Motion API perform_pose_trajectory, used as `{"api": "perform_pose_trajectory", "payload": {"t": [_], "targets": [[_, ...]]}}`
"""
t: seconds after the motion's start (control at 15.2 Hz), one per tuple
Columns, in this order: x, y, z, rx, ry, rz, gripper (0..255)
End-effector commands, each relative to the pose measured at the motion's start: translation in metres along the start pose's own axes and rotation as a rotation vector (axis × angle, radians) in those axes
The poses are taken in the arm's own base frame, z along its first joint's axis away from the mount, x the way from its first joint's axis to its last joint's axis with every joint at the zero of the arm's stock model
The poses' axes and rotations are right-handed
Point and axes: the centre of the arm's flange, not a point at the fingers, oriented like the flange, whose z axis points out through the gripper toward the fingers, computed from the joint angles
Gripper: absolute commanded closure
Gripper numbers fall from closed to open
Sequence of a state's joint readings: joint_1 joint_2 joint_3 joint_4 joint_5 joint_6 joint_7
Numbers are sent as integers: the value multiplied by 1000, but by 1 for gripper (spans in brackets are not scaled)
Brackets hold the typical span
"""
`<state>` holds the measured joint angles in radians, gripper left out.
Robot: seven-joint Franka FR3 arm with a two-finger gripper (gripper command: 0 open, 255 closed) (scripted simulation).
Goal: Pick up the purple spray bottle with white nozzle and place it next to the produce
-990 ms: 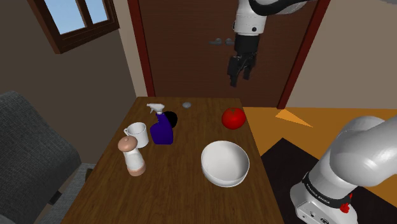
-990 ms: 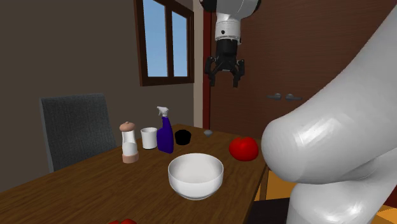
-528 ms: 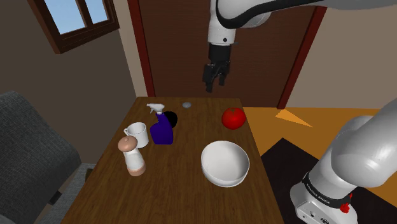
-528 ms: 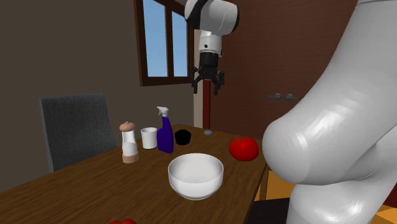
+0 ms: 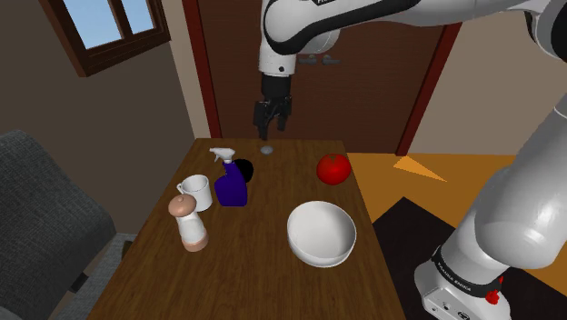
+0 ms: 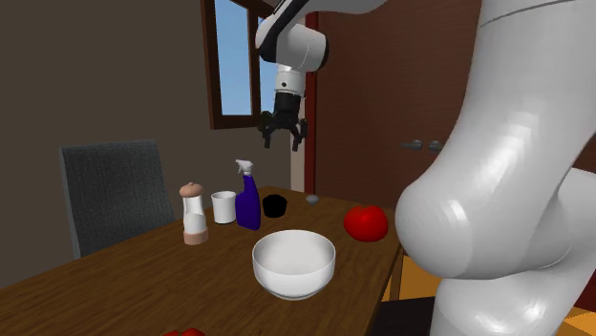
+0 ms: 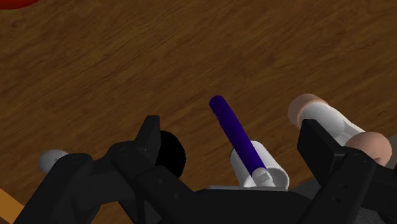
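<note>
Over the far end of the bench (image 5: 254,273), up in the air before the brown door (image 5: 363,100), the end effector (image 5: 270,130) pointing down, fingers (image 7: 151,137) spread wide, clasping nothing. Below it, near the far edge, a small grey lump (image 5: 266,149). Nearer the stand and toward the shoulder view's left, the bottle (image 5: 232,186): upright on the wood, purple with a white nozzle, well below the fingers and untouched; in the wrist view, lined up between them. Just behind it, a black cup (image 5: 243,169); just beside it on the shoulder view's left, a white mug (image 5: 197,192); nearer still, a white shaker (image 5: 190,224) with a pinkish cap. Toward the shoulder view's right, well apart from the bottle, a red tomato (image 5: 333,168), and nearer the stand a white bowl (image 5: 320,234). Beyond the bench on the shoulder view's left, a grey chair (image 5: 36,209)
</note>
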<state>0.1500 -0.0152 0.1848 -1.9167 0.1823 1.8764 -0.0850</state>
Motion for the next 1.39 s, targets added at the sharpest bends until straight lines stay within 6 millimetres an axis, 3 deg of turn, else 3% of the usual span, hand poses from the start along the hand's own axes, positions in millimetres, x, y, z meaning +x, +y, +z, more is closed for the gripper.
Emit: {"api": "perform_pose_trajectory", "payload": {"t": [0.0, 0.46, 0.92, 1.32], "targets": [[26, -7, 11, 16, 1, -26, 0], [95, -41, 39, 65, 3, -110, 0], [95, -44, 76, 65, 3, -110, 0], [95, -44, 79, 65, 3, -110, 0]]}}
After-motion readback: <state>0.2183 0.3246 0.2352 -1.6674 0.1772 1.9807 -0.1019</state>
